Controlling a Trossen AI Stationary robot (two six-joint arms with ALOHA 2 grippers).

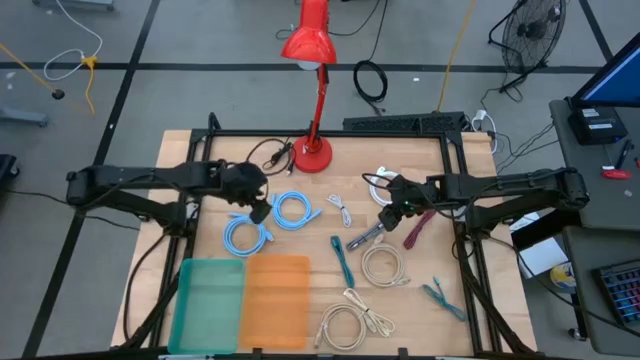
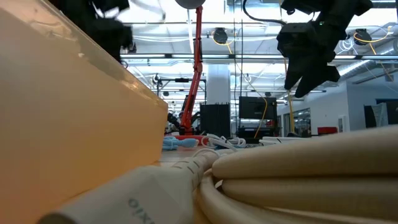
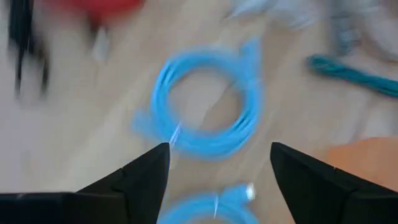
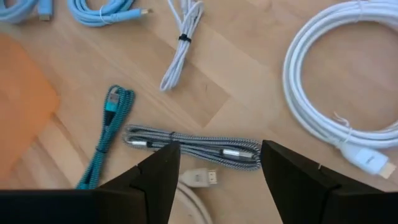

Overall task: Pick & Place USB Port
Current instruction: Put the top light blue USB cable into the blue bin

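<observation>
- Pale wood is the top of the table, with coiled and bundled cables strewn over it and two trays at its near edge, a green tray touching an orange tray.
- The right claw hangs above the table with its fingers spread and nothing between them; the low view shows it well clear of the surface.
- Right under the right claw lies a grey braided cable bundle, folded lengthwise with its metal plugs showing.
- Just beside that bundle, on the side toward the orange tray, a teal braided cable lies straight.
- A thin white cable tied at its middle rests beyond the grey bundle, and a thick white coil lies off to the claw's other side.
- The left claw hovers over a light-blue coil, its fingers spread wide and empty.
- A second light-blue coil sits just beside the first, nearer the green tray.
- A red lamp stands at the far edge, beyond both claws.
</observation>
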